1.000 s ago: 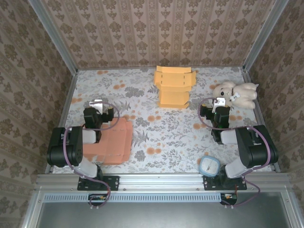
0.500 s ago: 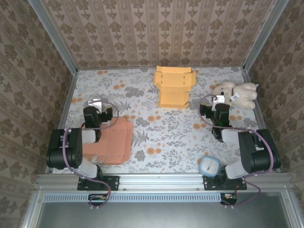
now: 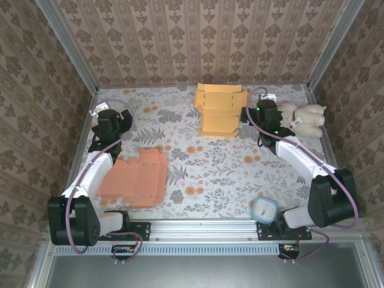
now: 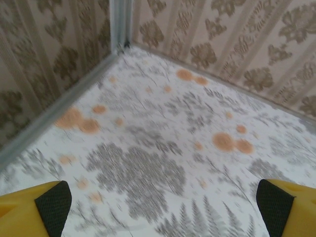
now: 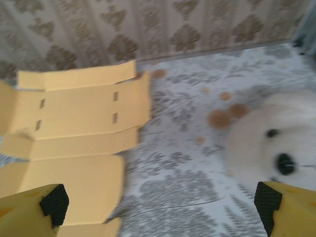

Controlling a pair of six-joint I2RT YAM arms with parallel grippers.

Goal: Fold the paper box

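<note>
Count by kind: flat paper boxes, qty 2 (1 yellow paper box [image 3: 219, 110], 1 salmon paper box [image 3: 137, 179]); white plush toy [image 3: 305, 117], qty 1; blue-rimmed round container [image 3: 264, 209], qty 1.

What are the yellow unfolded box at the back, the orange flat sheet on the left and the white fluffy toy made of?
The yellow unfolded box looks like thin matte card: crisp creases, cut slots. The orange flat sheet seems similar card, with notched flaps. The white fluffy toy looks like plush fabric: fuzzy outline, dark eye.
</note>
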